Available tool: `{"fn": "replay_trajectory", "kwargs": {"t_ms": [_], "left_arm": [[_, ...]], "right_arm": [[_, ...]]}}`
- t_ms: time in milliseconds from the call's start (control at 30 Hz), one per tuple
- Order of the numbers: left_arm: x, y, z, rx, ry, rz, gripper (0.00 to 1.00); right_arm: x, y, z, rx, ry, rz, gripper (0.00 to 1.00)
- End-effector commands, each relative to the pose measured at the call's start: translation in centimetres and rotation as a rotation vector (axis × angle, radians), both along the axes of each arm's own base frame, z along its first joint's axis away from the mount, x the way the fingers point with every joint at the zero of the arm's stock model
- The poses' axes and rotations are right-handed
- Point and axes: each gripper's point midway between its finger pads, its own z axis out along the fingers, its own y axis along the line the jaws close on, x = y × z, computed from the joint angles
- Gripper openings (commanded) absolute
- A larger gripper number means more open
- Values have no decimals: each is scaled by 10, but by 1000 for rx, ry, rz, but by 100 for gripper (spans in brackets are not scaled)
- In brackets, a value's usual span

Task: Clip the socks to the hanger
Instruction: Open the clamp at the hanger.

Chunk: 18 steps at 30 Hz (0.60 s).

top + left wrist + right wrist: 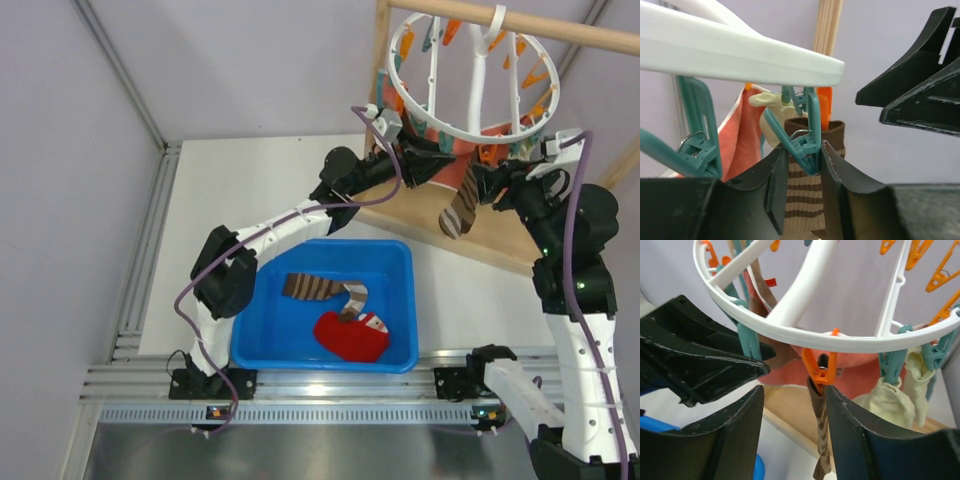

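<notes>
Your striped sock (458, 215) hangs from the near rim of the hanger (460, 137), above the base of the wooden frame (500, 240) and between your two arms. It is dark brown with tan bands, cuff up and toe down, limp and a little twisted.

From the right wrist you see its cuff pinched in an orange clothespin (819, 367) under the white ring. From the left wrist a teal clothespin (807, 145) sits in front of the same cuff, with the orange one showing just behind.

Your left jaws stand narrow. Their fingers (767, 195) flank the lower end of the teal clothespin so closely that no gap shows, and you cannot tell whether they press on it.

Your right jaws stand apart around the hanging sock. One finger (855, 440) is just beside it, the other leaves a plain gap, and nothing is gripped.

Further round the ring, teal pins carry cream socks (885, 400), and a salmon-pink cloth (790, 372) hangs behind.

Down on the counter (250, 180), the blue bin (405, 290) holds another brown striped sock (312, 288) and a red sock (350, 338) with a patch of white.
</notes>
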Motion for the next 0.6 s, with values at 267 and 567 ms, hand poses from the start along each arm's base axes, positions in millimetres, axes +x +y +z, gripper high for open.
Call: {"fn": "replay_trajectory", "kwargs": {"t_ms": [267,567], "left_arm": [[-43,10,45,-22,-268,120,11],[-52,-2,38,58,-408,346,1]], "right_arm": [[-17,22,43,204,-64,114,36],[-6,30,52,327,-70,151,37]]}}
